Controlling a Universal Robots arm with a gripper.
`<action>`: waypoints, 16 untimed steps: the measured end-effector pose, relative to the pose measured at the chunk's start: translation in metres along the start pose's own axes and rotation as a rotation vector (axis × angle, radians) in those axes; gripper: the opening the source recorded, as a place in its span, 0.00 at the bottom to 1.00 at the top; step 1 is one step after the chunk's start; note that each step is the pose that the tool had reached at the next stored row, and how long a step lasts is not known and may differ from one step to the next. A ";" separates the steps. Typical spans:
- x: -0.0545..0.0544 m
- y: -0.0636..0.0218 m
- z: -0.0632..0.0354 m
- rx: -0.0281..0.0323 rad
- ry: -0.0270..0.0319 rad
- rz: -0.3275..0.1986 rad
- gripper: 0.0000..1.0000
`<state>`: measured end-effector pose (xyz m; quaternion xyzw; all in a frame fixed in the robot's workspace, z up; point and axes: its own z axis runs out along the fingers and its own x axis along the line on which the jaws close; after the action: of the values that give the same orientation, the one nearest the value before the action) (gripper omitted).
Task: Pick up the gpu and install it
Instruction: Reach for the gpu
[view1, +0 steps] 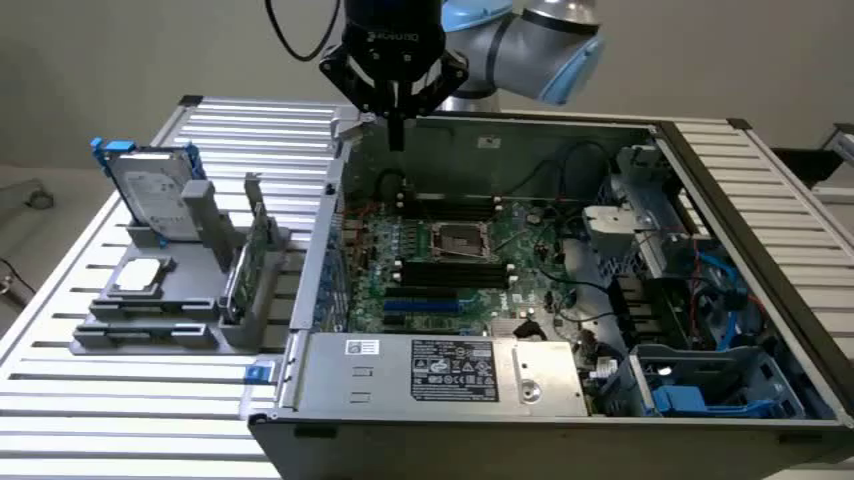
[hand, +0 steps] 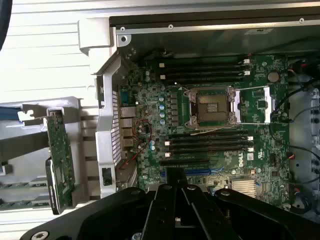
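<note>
The gripper (view1: 396, 138) hangs over the far left corner of the open computer case (view1: 747, 330). Its two black fingers are drawn together into one narrow point and nothing is held between them. It hovers above the case's open inside and touches neither the walls nor the motherboard (view1: 441, 265) below. In the wrist view the closed fingers (hand: 176, 182) point down towards the board's expansion slots, so the camera looks over the place a card would go.

The gpu (view1: 251, 255) has not been picked up. It stands on its long edge in a slot of the grey holder (view1: 147, 335), which sits on the slatted table (view1: 80, 400) just left of the case. Held upright like this, its top edge is free for a pinch from above. The wrist view shows the card's green circuit face (hand: 60, 160).

The same holder carries the silver hard drive (view1: 154, 195) in its blue frame, propped upright at the far end. A small square chip (view1: 140, 275) lies flat nearer the front, left of the gpu.

Inside the case the CPU socket (view1: 467, 240) sits between rows of memory slots. The power supply (view1: 441, 365) fills the near edge, and cables are bundled to the right, away from the slot area. By my reading, the work is at its start: empty gripper, card in its stand
</note>
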<state>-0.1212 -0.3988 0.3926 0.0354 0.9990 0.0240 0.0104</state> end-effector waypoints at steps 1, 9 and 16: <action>0.000 0.0000 0.0000 0.0000 0.0000 0.000 0.11; 0.000 0.0000 0.0000 0.0000 0.0000 0.000 0.11; 0.027 -0.0002 0.0009 0.0006 0.0092 0.000 0.11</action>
<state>-0.1480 -0.3971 0.3912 0.0355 0.9991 0.0239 0.0058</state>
